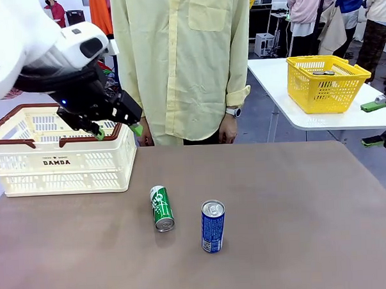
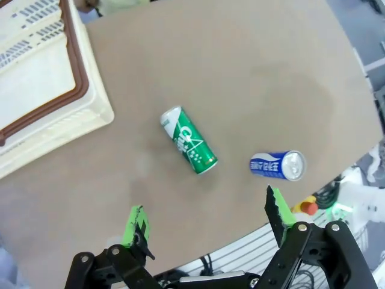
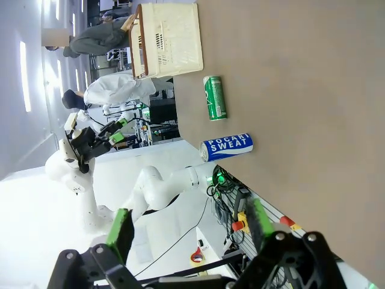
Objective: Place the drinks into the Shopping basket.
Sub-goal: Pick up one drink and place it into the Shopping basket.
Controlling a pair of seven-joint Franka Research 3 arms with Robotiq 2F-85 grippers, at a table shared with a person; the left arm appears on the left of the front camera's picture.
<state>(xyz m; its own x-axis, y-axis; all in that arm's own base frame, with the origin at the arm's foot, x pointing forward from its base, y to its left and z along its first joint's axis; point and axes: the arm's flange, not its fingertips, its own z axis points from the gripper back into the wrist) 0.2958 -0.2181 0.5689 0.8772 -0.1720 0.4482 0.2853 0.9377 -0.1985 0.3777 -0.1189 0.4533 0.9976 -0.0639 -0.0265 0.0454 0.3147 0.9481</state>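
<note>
**Two drinks out on the tabletop, none in the basket yet**

Front view: the left gripper (image 1: pixel 119 130) hangs over the right end of the Shopping basket (image 1: pixel 53 177), jaws spread wide with nothing in them. Both drinks sit on the tabletop (image 1: pixel 298 197) outside the basket. The green can (image 1: pixel 162 208) lies on its side and the blue can (image 1: pixel 213 226) stands upright just beside it. The basket's wall hides its inside here. The yellow mesh basket (image 1: pixel 319 91) on the far table holds something, can't tell what.

Left wrist view: the gripper is wide and empty, looking down at both cans. The bit of basket floor that shows has no can on it. My worry is that the green can rolls if a pad nudges it. Wide jaws could also clip the neighbour and tip the blue can.

Right wrist view: the right gripper (image 3: pixel 191 221) is wide too, empty, well apart from the cans. The blue can reads POCARI SWEAT.
</note>
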